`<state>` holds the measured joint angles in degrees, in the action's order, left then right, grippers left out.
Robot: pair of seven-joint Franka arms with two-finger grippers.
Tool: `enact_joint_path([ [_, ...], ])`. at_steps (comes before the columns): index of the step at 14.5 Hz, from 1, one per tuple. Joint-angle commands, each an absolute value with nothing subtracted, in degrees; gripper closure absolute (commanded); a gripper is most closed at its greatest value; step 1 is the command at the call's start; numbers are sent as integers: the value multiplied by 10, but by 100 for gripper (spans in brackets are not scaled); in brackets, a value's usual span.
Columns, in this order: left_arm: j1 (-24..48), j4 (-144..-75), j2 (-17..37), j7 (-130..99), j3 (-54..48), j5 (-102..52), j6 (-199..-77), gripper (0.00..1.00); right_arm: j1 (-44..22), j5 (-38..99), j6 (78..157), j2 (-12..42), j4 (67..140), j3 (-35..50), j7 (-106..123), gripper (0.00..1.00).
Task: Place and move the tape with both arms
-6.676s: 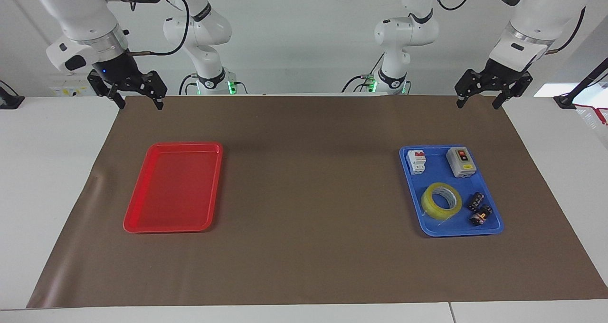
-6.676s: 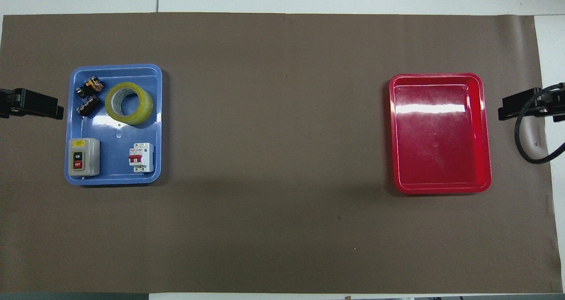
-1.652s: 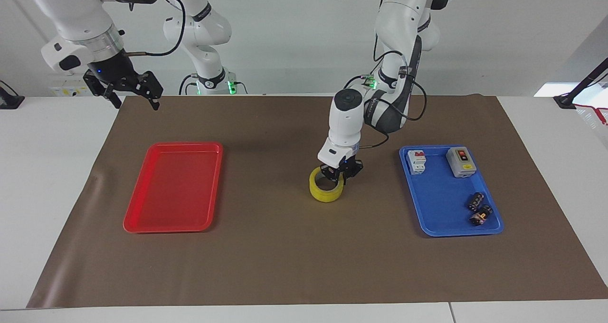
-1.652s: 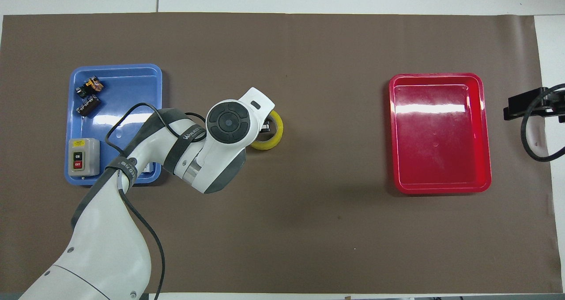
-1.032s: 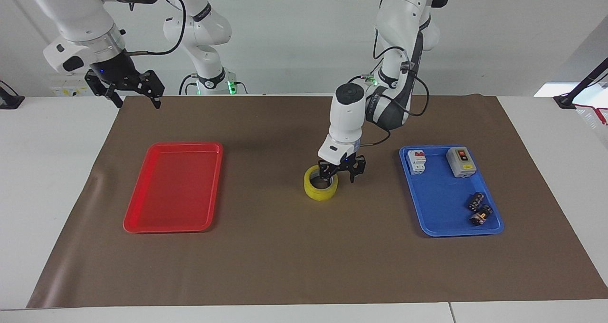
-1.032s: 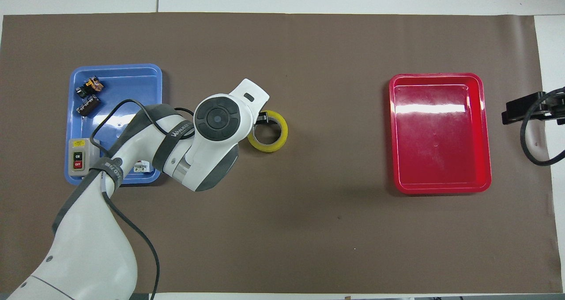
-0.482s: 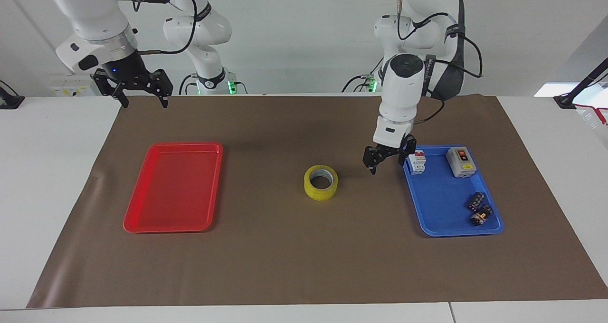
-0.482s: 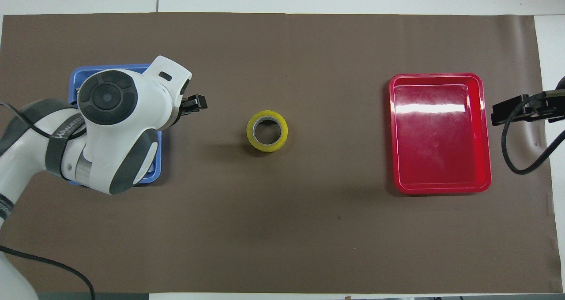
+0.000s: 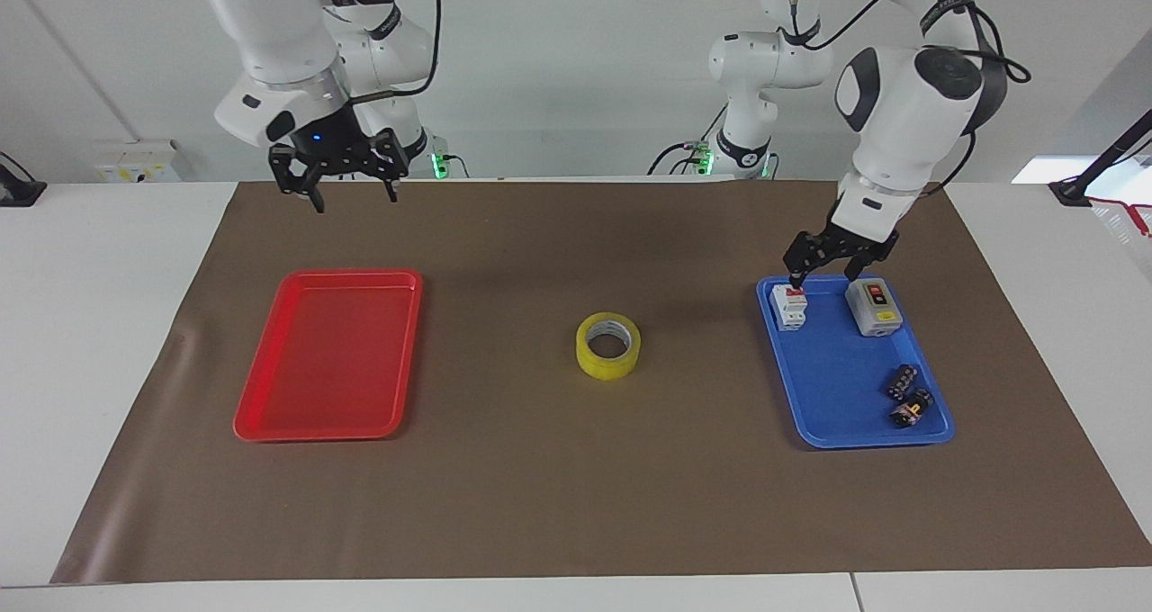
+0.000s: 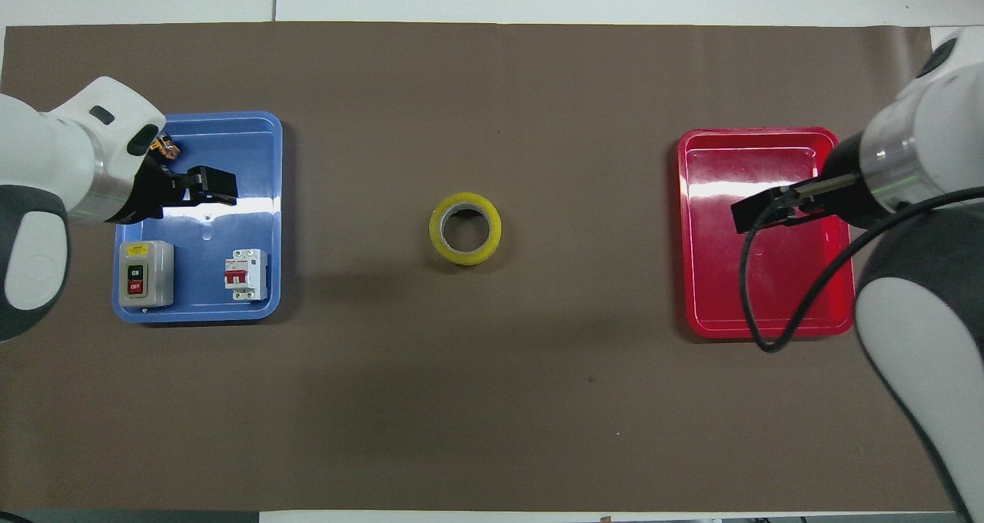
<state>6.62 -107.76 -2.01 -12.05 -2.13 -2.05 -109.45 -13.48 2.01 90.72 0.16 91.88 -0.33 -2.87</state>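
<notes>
The tape [image 9: 608,346] [image 10: 465,228], a yellow ring with a pale core, lies flat on the brown mat [image 9: 576,504] midway between the two trays, and nothing touches it. My left gripper [image 9: 826,273] [image 10: 223,188] hangs open and empty in the air over the middle of the blue tray [image 9: 832,396]. My right gripper [image 9: 355,200] [image 10: 744,217] is raised high with its fingers spread and empty. In the overhead view it shows over the red tray [image 10: 769,308].
The blue tray [image 10: 261,200] holds a white circuit breaker [image 9: 789,307], a grey on/off switch box [image 9: 873,307] and two small black parts [image 9: 907,396]. The red tray [image 9: 328,355] holds nothing. Both trays sit on the mat, one toward each arm's end.
The left gripper let go of the tape mid-mat, then rose and drew back over the blue tray. The right arm swung in from the table's end toward the red tray.
</notes>
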Motion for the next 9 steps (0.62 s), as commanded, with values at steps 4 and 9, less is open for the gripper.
enact_joint_path([
  [4,41,-917,2,-52,-22,-30,-929,0,-239,34,1051,119,926,-4,-151,0],
  [9,19,-863,17,-16,-21,-30,-853,0,-296,33,1186,215,936,-1,-217,0],
])
